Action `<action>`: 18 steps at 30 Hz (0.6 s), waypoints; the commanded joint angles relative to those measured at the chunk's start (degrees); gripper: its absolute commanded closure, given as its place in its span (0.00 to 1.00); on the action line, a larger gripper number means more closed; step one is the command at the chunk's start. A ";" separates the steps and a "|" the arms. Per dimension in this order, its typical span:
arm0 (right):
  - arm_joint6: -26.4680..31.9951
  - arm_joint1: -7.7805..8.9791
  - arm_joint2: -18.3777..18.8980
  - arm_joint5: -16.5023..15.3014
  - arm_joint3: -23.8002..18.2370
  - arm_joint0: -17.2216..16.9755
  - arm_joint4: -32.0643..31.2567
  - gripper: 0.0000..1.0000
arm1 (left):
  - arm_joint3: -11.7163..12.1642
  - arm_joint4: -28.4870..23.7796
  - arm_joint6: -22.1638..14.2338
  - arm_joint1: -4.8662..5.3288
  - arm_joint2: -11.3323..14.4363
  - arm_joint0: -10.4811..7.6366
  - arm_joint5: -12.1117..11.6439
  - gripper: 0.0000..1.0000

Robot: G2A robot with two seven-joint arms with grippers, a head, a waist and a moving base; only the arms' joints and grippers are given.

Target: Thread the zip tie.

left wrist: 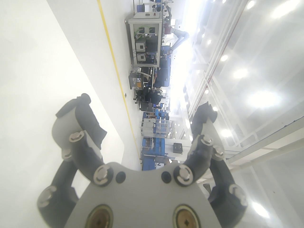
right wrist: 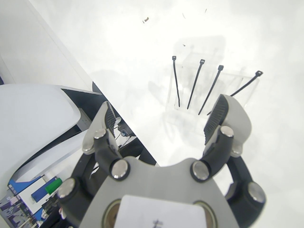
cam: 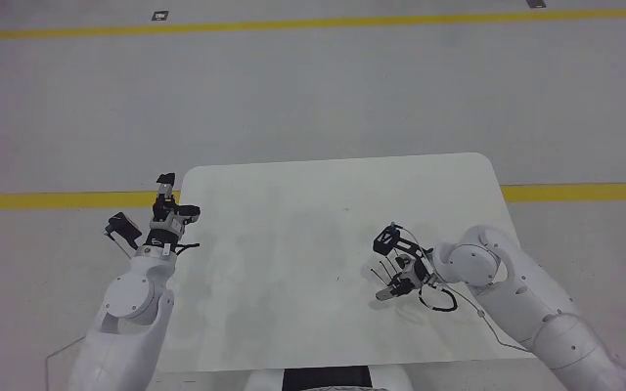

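Several black zip ties point(right wrist: 196, 84) lie side by side across a clear holder point(right wrist: 237, 81) on the white table point(right wrist: 133, 55). My right gripper point(right wrist: 163, 103) hovers just short of them, open, with nothing between its ribbed pads point(right wrist: 215, 112); one tie passes behind a fingertip. From above, that right gripper point(cam: 388, 264) sits over the table's right part, near the front edge. At the table's left edge my left gripper point(cam: 143, 203) is held wide open and empty. In its own view the left gripper point(left wrist: 142, 105) points past the table edge point(left wrist: 78, 62) toward the room.
The white table point(cam: 323, 215) has rounded corners and grey floor with yellow lines point(cam: 313, 24) around it. A black cable loop point(cam: 440, 298) hangs by the right wrist. Small dark specks point(right wrist: 145, 20) lie on the tabletop beyond the holder.
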 commanded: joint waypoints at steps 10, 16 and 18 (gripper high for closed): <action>-1.97 0.33 0.48 -1.06 0.15 -0.24 -0.92 0.58 | 0.00 0.00 0.00 0.00 0.00 0.00 0.00 0.00; -2.20 0.66 0.13 -1.06 -0.60 -0.51 -1.18 0.71 | 0.00 0.00 0.00 0.00 0.00 0.00 0.00 0.00; -2.26 0.74 -0.02 -1.06 -0.67 -0.57 -1.20 0.71 | 0.00 0.00 0.00 0.00 0.00 0.00 0.00 0.00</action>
